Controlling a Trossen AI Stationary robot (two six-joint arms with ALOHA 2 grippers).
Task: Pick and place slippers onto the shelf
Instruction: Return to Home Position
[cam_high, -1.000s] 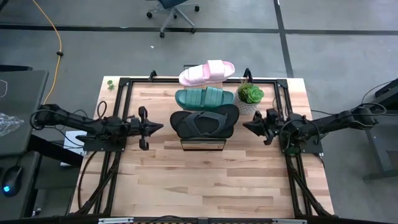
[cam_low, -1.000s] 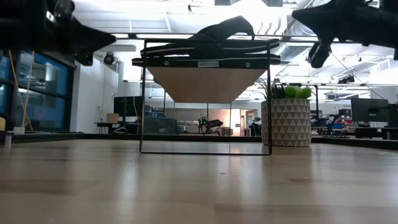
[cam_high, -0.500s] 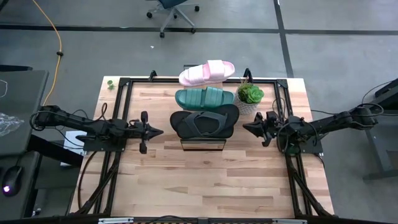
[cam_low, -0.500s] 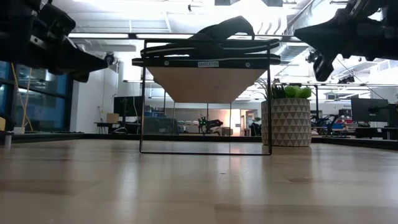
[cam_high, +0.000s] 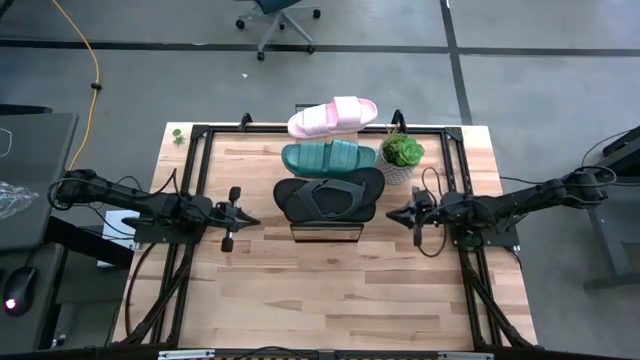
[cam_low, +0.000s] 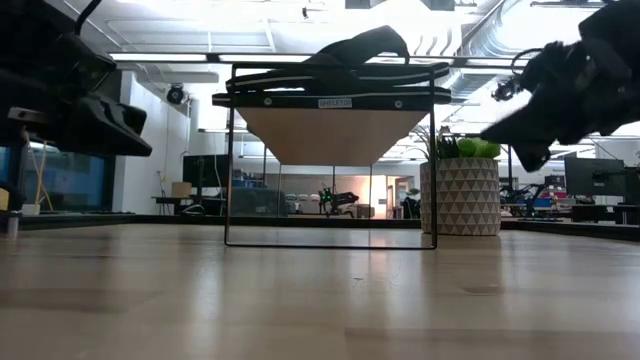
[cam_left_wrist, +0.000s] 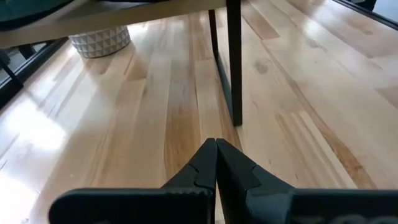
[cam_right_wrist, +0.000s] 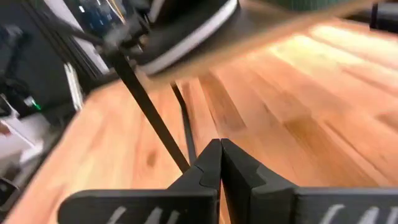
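Observation:
Three slippers lie in a row along the shelf (cam_high: 327, 232), soles down: the pale pink slide (cam_high: 332, 116) at the far end, the teal ribbed slide (cam_high: 328, 156) in the middle, the black flip-flop (cam_high: 330, 197) at the near end. In the low view the flip-flop (cam_low: 350, 52) tops the shelf's plank (cam_low: 335, 101). My left gripper (cam_high: 252, 219) hovers left of the shelf and is shut (cam_left_wrist: 216, 144). My right gripper (cam_high: 390, 215) hovers right of it and is also shut (cam_right_wrist: 220, 144). Neither holds anything.
A small green plant in a white patterned pot (cam_high: 400, 158) stands right of the shelf, just beyond my right gripper. Black frame rails (cam_high: 200, 150) run along the table's sides. Bare wooden tabletop (cam_high: 330, 290) stretches toward the near edge.
Both arms have sunk toward the tabletop and drifted a little toward the near edge, staying on either side of the shelf. Their fingers stay shut. The slippers and shelf have not moved.

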